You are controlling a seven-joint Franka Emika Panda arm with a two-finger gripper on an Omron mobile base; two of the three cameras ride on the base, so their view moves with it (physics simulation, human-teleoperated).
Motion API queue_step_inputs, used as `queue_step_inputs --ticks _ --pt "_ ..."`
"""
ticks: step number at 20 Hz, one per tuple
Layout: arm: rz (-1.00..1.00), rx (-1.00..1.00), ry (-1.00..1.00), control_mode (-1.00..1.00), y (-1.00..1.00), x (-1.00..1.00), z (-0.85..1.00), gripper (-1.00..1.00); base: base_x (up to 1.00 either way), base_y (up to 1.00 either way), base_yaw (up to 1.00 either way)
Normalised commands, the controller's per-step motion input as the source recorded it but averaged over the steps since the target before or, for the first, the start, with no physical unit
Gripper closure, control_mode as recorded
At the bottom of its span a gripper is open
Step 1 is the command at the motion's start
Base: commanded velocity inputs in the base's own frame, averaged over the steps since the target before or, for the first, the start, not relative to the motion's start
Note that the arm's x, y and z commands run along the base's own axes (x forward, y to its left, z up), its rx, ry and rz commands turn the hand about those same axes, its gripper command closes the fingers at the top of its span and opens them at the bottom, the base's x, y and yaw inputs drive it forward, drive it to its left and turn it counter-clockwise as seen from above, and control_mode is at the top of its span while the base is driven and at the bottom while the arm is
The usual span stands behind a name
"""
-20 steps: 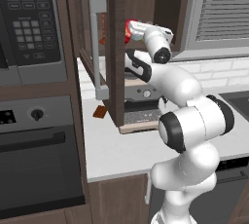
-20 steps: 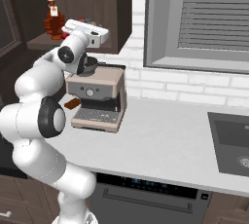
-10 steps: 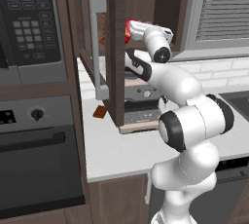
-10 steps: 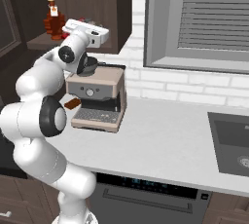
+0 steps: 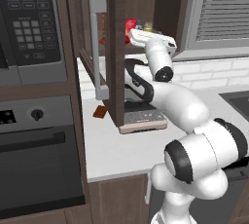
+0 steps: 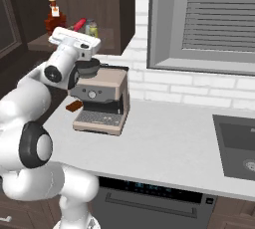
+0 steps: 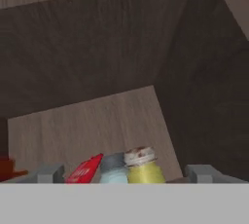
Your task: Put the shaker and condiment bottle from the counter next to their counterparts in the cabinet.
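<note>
- The gripper (image 7: pixel 124 174) is at the open wall cabinet (image 5: pixel 116 47), its jaws spread wide with nothing between them; in the hand view the two grey finger tips (image 7: pixel 48 173) stand well apart at the bottom edge.
- Between those tips, on the cabinet shelf (image 7: pixel 97 125), stand the yellow shaker (image 7: pixel 142 167) with its brownish top and, touching it on the left, the pale blue-grey shaker (image 7: pixel 113 168) with a grey cap.
- Just left of the blue-grey shaker a thin orange-red bottle (image 7: pixel 85 170) leans tilted.
- In the right base view the same cluster sits on the shelf just beyond the hand: the orange-red bottle (image 6: pixel 78 24) slanted, the shakers (image 6: pixel 91 27) beside it.
- Farther left on that shelf stands the amber-brown bottle (image 6: pixel 53 18) with its label patch.
- In the left base view the red bottle (image 5: pixel 130 27) shows past the edge of the open cabinet door (image 5: pixel 99 47) with its long grey bar handle.
- Below, on the white counter (image 6: pixel 164 143), an espresso machine (image 6: pixel 101 101) sits under the arm, with a small brown item (image 6: pixel 73 105) lying at its left.
</note>
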Motion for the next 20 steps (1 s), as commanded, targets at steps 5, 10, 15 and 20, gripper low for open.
queue_step_inputs --ticks 5,10,15,20 --pt "0.02 0.0 -0.08 -1.0 0.0 -1.0 -0.06 -1.0 0.0 0.0 0.0" --pt "0.0 0.0 -0.04 -1.0 0.0 -1.0 -0.3 -1.0 0.0 0.0 0.0" --pt "0.0 0.0 0.02 -1.0 -0.01 -1.0 -0.73 -1.0 0.0 0.0 0.0" --pt "0.0 0.0 0.2 -1.0 -0.03 -1.0 -0.97 -1.0 0.0 0.0 0.0"
